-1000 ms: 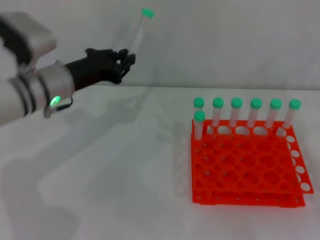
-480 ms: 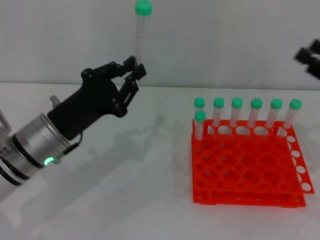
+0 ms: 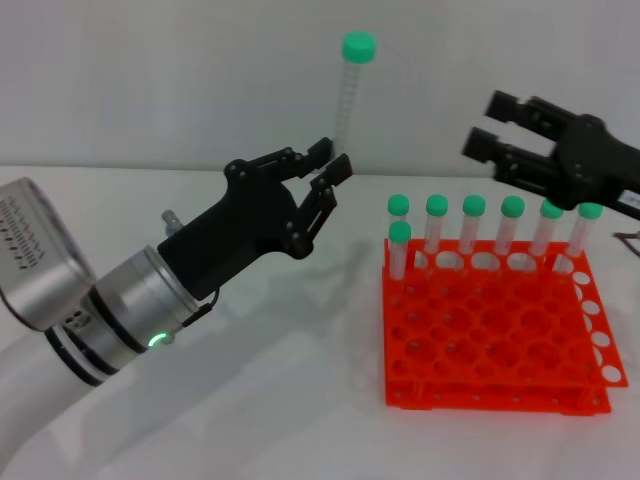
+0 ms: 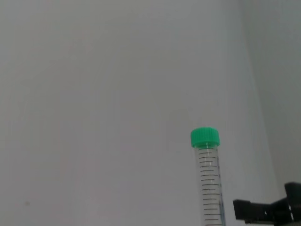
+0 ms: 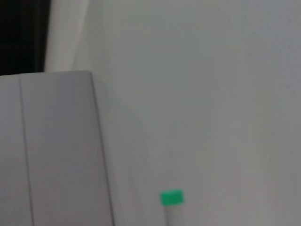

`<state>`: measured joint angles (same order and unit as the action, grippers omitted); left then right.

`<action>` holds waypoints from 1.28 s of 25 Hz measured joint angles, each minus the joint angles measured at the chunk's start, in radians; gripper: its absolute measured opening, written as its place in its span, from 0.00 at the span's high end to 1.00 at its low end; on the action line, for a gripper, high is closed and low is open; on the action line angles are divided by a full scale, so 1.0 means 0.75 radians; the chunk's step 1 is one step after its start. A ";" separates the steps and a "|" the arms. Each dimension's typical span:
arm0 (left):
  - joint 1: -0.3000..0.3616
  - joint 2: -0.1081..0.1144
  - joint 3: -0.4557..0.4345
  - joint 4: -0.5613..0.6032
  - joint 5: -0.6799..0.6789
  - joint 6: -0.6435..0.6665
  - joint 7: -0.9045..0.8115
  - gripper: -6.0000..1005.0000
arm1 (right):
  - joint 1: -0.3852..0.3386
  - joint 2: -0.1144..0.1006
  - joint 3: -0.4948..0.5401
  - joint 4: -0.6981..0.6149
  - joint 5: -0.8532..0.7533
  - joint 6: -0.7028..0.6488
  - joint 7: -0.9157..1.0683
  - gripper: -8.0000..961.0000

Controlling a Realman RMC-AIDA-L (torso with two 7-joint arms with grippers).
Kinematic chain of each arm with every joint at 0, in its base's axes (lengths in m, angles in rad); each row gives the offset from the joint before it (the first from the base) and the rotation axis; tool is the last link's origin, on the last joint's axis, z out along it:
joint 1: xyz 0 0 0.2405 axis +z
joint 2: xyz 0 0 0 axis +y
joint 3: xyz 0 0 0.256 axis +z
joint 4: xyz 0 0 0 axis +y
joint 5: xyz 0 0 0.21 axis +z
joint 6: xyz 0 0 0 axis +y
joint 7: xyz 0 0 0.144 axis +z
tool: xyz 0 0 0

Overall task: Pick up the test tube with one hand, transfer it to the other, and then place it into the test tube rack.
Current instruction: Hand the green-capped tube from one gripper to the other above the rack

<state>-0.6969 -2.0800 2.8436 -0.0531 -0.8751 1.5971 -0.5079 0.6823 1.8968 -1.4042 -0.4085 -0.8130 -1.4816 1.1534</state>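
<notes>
Holding the tube (image 3: 346, 98) upright beside the rack (image 3: 495, 325), the left gripper (image 3: 322, 172) is clamped near its lower end for the handover, so the wide-open right gripper (image 3: 483, 130) should next close around its middle.

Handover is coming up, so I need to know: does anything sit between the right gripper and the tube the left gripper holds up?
Nothing visible does. The left gripper holds the test tube upright by its lower end; the open right gripper faces it across bare air.

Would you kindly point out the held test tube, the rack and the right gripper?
test tube (image 3: 346, 95): head view, clear body.
test tube rack (image 3: 495, 335): head view, top grid.
right gripper (image 3: 484, 127): head view, between open fingertips.
</notes>
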 joint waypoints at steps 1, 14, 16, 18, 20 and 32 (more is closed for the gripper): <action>-0.004 0.000 0.000 0.006 0.005 -0.010 0.003 0.81 | 0.005 0.008 0.000 -0.010 -0.008 0.000 0.001 0.22; -0.017 -0.002 -0.002 0.056 0.070 -0.077 0.041 0.81 | 0.082 0.079 -0.008 -0.027 -0.014 0.078 -0.009 0.21; -0.017 -0.002 -0.002 0.060 0.078 -0.079 0.041 0.81 | 0.093 0.085 -0.011 -0.027 -0.024 0.091 -0.009 0.21; -0.017 -0.002 -0.002 0.061 0.085 -0.084 0.041 0.81 | 0.105 0.090 -0.012 -0.029 -0.037 0.095 -0.006 0.22; -0.017 -0.002 -0.002 0.066 0.093 -0.094 0.042 0.81 | 0.113 0.095 -0.012 -0.029 -0.044 0.096 -0.004 0.22; -0.017 -0.004 -0.002 0.081 0.115 -0.116 0.052 0.81 | 0.108 0.115 -0.006 -0.038 -0.047 0.115 -0.006 0.38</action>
<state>-0.7093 -2.0829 2.8424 0.0077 -0.7888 1.5102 -0.4686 0.7632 1.9829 -1.4087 -0.4371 -0.8484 -1.3950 1.1486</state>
